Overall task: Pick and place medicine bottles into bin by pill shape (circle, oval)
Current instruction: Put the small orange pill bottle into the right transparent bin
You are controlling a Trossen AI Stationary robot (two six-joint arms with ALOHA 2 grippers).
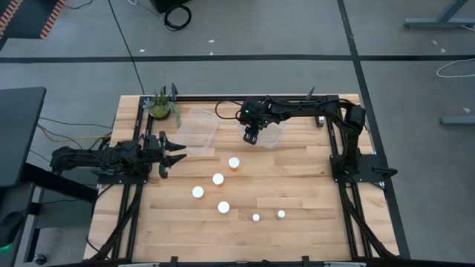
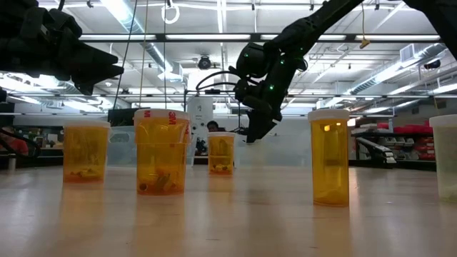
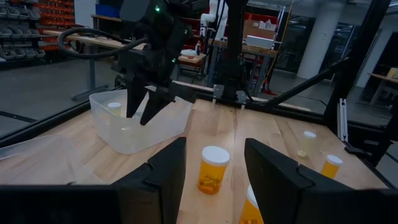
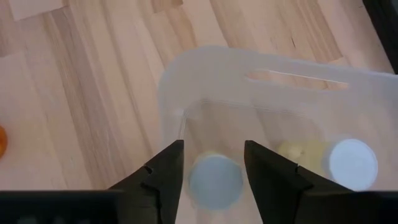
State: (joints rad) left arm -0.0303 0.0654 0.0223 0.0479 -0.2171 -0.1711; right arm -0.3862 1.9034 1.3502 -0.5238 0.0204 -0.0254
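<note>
1. Bottle (image 4: 214, 180) down inside the right bin (image 4: 186, 68), white cap up, straight below the gap in the right claw (image 4: 213, 148). Second bottle (image 4: 352, 163) beside it in the same bin, a little apart.
2. Six more bottles (image 1: 218, 179) loose on the table (image 1: 312, 185): four wider ones in a loose cluster mid-table, two narrower ones nearer the front edge. All upright, caps on.
3. Handling, by the look of it: light, stiff plastic, only a few pills in the bottom of each, so little weight to fight. Smooth round walls, likely slippery; easy to squirt out of a lazy pinch or tip over on a nudge.
4. Best hold, judged from here: across the amber body just under the cap, fingers square to the side walls, the cap's lip as a stop against sliding. A pinch on the cap alone looks less safe.
5. Not fragile in any obvious way; a short drop into the bin should do no harm, though a bounce could lay a bottle on its side.
6. Right claw hanging over the right bin at the back of the table, fingers parted wider than the cap below, nothing clamped as far as can be seen.
7. Left claw (image 1: 180, 153) waiting at the left side of the table, fingers apart, empty, pointed across at the wider bottles.
8. Other bin (image 1: 197, 130) back left; contents hard to tell.
</note>
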